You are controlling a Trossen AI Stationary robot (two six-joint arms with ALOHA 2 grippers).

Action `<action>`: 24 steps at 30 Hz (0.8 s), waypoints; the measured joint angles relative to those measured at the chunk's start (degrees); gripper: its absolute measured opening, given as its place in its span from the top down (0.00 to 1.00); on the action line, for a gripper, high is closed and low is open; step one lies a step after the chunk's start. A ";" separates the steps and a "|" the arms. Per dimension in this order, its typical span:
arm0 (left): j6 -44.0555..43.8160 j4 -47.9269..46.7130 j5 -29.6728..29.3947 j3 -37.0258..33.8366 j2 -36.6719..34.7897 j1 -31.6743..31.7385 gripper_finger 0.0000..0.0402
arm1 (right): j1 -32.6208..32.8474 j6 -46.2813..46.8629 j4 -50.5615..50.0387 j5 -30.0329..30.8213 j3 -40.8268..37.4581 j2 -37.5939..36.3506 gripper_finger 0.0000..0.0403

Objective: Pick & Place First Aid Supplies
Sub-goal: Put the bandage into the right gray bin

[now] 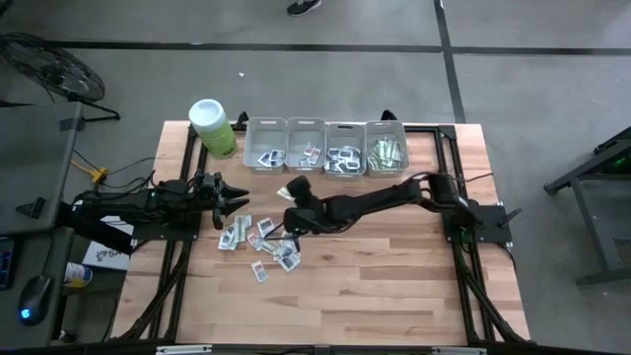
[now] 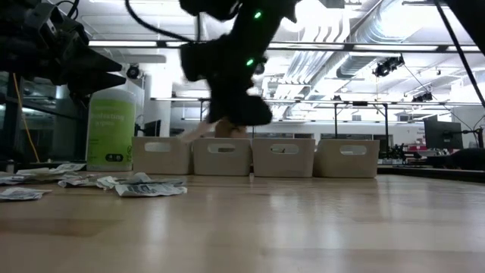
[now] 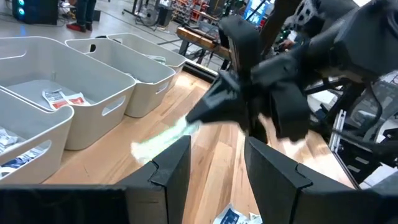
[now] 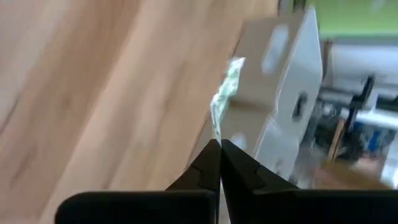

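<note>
My right gripper (image 4: 219, 146) is shut on a green-and-white strip packet (image 4: 224, 93), above the table between the pile and the bins. The left wrist view shows the packet (image 3: 161, 140) blurred at the tip of my right gripper (image 3: 200, 115). It is also in the high view, where the packet (image 1: 296, 184) sticks out of my right gripper (image 1: 294, 199). More first aid supplies (image 1: 261, 242) lie flat and loose in a pile on the wood. My left gripper (image 3: 217, 168) waits open at the table's left (image 1: 235, 197), holding nothing. My right gripper pinches one end of the strip packet (image 4: 216, 132) between its two fingertips. The fingers slant downward toward the bins at the far side. The rest of the strip sticks out beyond the tips, clear of the table.
Four grey bins (image 1: 266, 146) (image 1: 306, 146) (image 1: 345, 150) (image 1: 386, 148) stand in a row at the far edge, with packets inside. A lime-green canister (image 1: 212, 126) stands to their left. Bare wood (image 1: 375, 276) lies toward the near edge.
</note>
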 joint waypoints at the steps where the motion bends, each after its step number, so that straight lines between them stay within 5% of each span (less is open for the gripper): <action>1: 0.01 0.00 0.00 0.00 0.01 0.01 0.63 | -0.05 2.27 -3.06 0.37 0.01 -0.73 1.00; 13: 0.00 0.00 0.02 -0.01 0.00 0.01 0.63 | -0.35 26.58 -32.56 3.29 0.04 -6.92 1.00; 21: 0.00 0.00 -0.02 0.01 0.01 0.02 0.63 | -1.14 54.65 -58.72 7.61 0.04 -9.54 1.00; 24: 0.00 0.00 -0.02 -0.01 0.00 0.02 0.63 | -1.52 56.99 -57.53 6.78 -2.02 -11.97 1.00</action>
